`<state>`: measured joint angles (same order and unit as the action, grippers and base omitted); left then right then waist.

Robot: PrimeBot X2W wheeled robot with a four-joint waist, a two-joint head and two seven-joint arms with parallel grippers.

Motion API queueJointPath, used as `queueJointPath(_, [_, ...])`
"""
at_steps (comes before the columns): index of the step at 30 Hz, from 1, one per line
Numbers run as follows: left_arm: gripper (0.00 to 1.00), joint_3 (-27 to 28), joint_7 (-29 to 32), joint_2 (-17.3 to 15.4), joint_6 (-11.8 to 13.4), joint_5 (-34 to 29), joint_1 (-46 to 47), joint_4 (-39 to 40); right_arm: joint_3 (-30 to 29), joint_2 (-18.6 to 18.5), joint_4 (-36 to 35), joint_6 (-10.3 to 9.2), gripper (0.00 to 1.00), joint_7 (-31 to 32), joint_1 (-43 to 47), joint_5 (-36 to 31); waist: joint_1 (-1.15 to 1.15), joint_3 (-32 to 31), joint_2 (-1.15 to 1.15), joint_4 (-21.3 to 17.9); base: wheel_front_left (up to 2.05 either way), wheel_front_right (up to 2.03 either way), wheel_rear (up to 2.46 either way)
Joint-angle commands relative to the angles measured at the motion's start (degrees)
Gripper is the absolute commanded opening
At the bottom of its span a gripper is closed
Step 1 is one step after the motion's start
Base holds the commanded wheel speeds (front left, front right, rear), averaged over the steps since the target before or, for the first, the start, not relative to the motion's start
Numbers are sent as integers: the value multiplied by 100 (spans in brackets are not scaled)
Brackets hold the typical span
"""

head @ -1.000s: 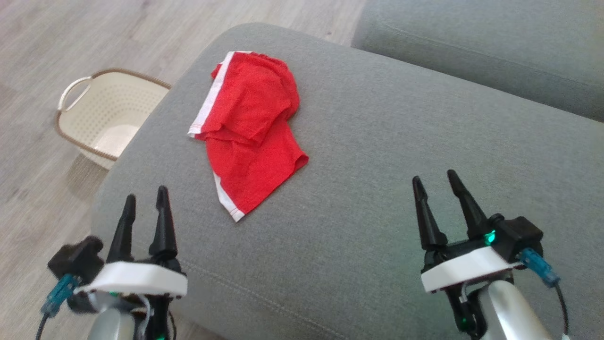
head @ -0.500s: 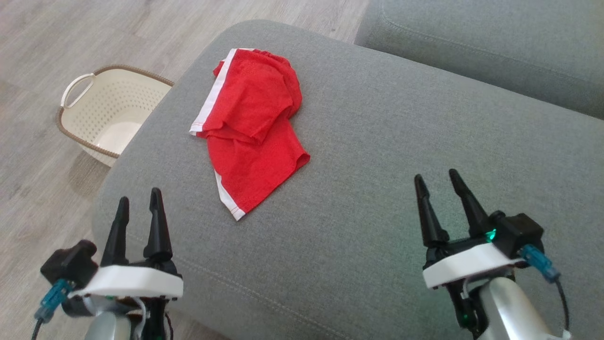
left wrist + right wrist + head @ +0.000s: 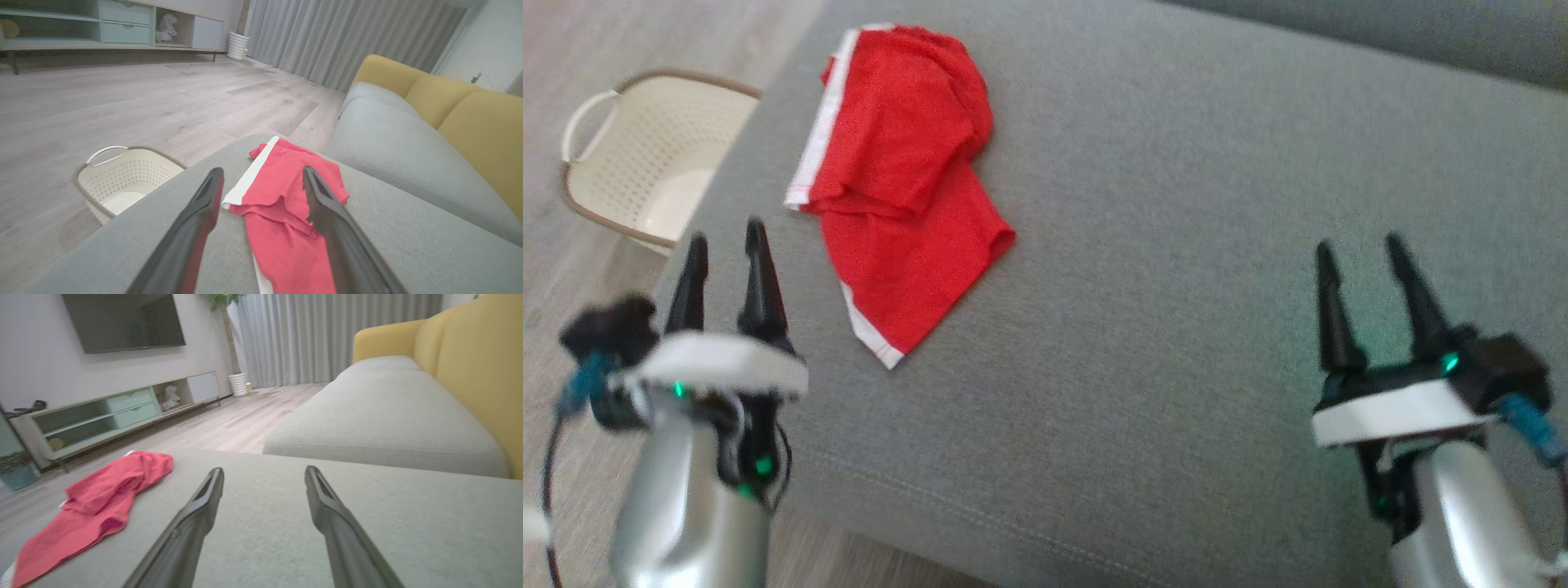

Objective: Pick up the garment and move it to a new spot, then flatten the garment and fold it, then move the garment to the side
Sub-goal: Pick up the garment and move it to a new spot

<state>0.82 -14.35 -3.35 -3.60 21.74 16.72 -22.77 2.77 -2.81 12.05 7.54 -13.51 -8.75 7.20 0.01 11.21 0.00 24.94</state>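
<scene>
Nearest, the left gripper (image 3: 726,231) and right gripper (image 3: 1359,241) hover at the front of a grey cushion (image 3: 1160,269), fingers parted, holding nothing. Crumpled red shorts (image 3: 898,180) with white trim lie just beyond the left gripper. A cream perforated basket (image 3: 629,155) stands on the floor beside the cushion's left edge. Farther off is a grey sofa seat (image 3: 380,412).
</scene>
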Motion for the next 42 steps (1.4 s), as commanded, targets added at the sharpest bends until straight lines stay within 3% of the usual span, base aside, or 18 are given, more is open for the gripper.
queueJointPath(1, [100,209,82,-224,-36,-15,445,50,51,-18,-320,-5,100,33,-298,-76,-1,362,0,-242,0,0,0])
queueJointPath(8, [100,150,847,-747,-105,-5,1751,-1188,-389,-191,-1162,-5,100,399,-437,-272,-1,933,0,-509,0,0,0])
queueJointPath(15, [100,-59,1702,-1126,-106,-134,2651,-2504,-393,-258,-1687,-5,100,649,-483,-297,-1,1296,0,-754,0,0,0])
queueJointPath(24, [100,-220,1980,-1318,-125,-201,3247,-3638,-381,-258,-1883,-5,100,705,-515,-329,-1,1569,0,-1006,0,0,0])
queueJointPath(25, [44,-244,2007,-1325,-150,-197,3279,-3738,-387,-254,-1887,-5,100,699,-520,-331,-1,1580,0,-1026,0,0,0])
queueJointPath(26, [0,-266,2025,-1325,-178,-187,3305,-3826,-397,-249,-1886,-5,100,689,-523,-333,-1,1584,0,-1044,0,0,0])
queueJointPath(31, [0,-320,1936,-1348,-279,-118,3372,-4079,-408,-229,-1817,-5,100,638,-532,-327,-1,1523,0,-1105,0,0,0])
queueJointPath(35, [0,-291,1488,-1311,-340,44,3380,-4156,-366,-185,-1635,-5,100,500,-575,-306,-1,1254,0,-1205,0,0,0])
queueJointPath(42, [0,-143,1090,-1094,-385,634,3281,-3807,-316,-86,-1234,-5,100,259,-539,-197,-1,642,0,-1382,0,0,0])
